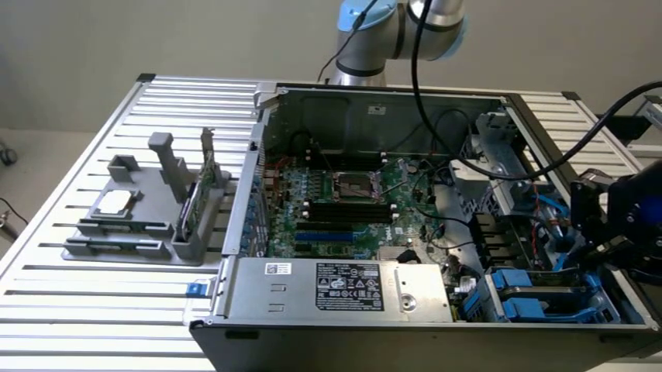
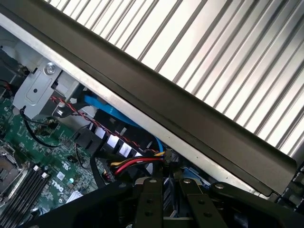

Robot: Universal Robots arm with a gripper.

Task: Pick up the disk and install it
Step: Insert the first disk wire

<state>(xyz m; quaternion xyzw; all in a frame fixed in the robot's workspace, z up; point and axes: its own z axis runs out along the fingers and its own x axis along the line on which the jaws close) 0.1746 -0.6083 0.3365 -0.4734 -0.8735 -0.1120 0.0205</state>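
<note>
Slatted metal tabletop [image 1: 62, 232] spreads under everything, and on it lies the open computer case [image 1: 373, 97] with its side off. Across the case from the gripper [image 2: 172, 190] sits the green motherboard [image 1: 342, 201], with the boxy power supply [image 1: 342, 287] farther off on that same side. Well beyond both, outside the case, a grey fixture [image 1: 135, 225] carries a small square chip [image 1: 114, 203] and an upright green card [image 1: 191, 205].

The gripper hangs about level with the case's top rim, close against the case wall [image 2: 190, 114]. Neither view shows whether it is closed on anything. Just beside and below it is the drive bay [image 1: 563, 273], and a blue-framed unit there looks to be the disk [image 1: 528, 298]. That corner is crowded and dim, so this is a guess. Red and yellow wires [image 2: 137, 161] and a blue cable [image 2: 109, 110] run right in front of the gripper.

Doing this step well likely means keeping the gripper square to the carrier frame. It should bear on the blue edges rather than the labelled face. It should also travel straight along the bay, so that nothing snags the wires or scrapes the wall.
</note>
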